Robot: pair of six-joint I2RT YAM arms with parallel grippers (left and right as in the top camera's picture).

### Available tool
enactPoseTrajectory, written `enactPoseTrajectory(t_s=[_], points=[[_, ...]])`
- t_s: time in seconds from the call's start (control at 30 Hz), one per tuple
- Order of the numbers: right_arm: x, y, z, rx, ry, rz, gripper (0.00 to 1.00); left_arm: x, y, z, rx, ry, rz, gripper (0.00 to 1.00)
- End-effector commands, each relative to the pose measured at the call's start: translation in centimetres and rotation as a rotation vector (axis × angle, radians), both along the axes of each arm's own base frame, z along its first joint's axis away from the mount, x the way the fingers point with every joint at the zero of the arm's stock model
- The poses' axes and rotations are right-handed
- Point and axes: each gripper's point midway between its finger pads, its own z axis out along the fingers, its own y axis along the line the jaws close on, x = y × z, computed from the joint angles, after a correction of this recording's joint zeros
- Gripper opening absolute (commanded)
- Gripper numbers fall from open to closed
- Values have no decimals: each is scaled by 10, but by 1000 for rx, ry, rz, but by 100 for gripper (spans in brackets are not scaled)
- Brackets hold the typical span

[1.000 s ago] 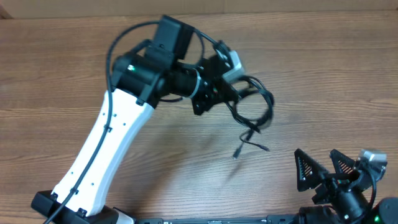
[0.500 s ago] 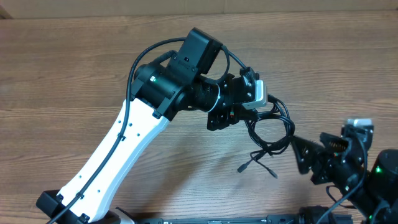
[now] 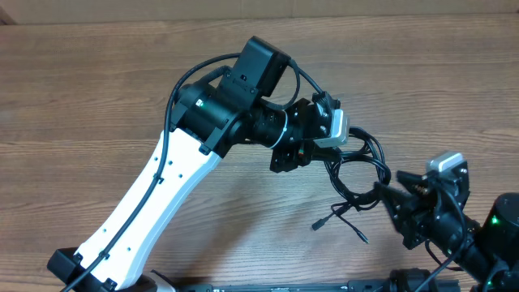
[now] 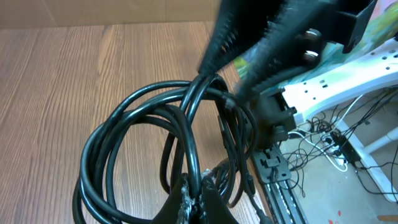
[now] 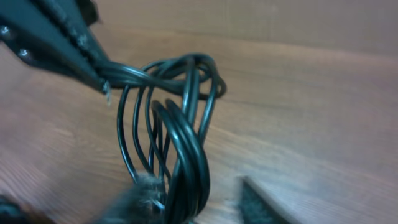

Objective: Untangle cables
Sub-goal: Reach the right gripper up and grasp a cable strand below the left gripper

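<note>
The cables [image 3: 361, 166] hang above the wooden table as a tangled bundle of black loops. Two plug ends [image 3: 321, 223] trail below the bundle. My left gripper [image 3: 323, 152] is shut on one strand at the bundle's left side; in the left wrist view its jaws [image 4: 194, 196] pinch a single cable [image 4: 186, 124]. My right gripper [image 3: 388, 195] reaches in from the lower right. In the right wrist view several loops [image 5: 183, 130] pass between its open fingers [image 5: 196, 186]. The left finger touches them and a gap shows by the right finger [image 5: 255, 202].
The wooden table [image 3: 97, 89] stretches to the left and back. My white left arm [image 3: 154, 195] crosses the table's front left. A black rail [image 3: 292, 285] runs along the front edge. Floor cables and a power strip [image 4: 348, 68] lie off the table.
My left gripper carried the bundle rightwards, then held still. My right gripper came up and left from the front corner, and its jaws narrowed around the loops.
</note>
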Motion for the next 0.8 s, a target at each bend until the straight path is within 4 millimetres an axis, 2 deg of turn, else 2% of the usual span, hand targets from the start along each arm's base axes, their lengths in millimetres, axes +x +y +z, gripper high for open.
enactPoseTrajectory(t_s=[0.0,0.07,0.23,0.53,0.77], points=[[-3,4,16,-47,-89,59,18,-15,3,26,-88,-55,-64,4],[-3,5,18,-43,-98,66,16,-17,2,28,-100,-51,-75,4],[-6,13,23,-17,-115,111,4,-20,2,31,-120,-51,-94,4],[-15,27,28,35,-118,200,4,-22,0,36,-149,-54,-111,4],[-19,32,29,54,-118,231,4,-35,-10,41,-174,-66,-164,4]])
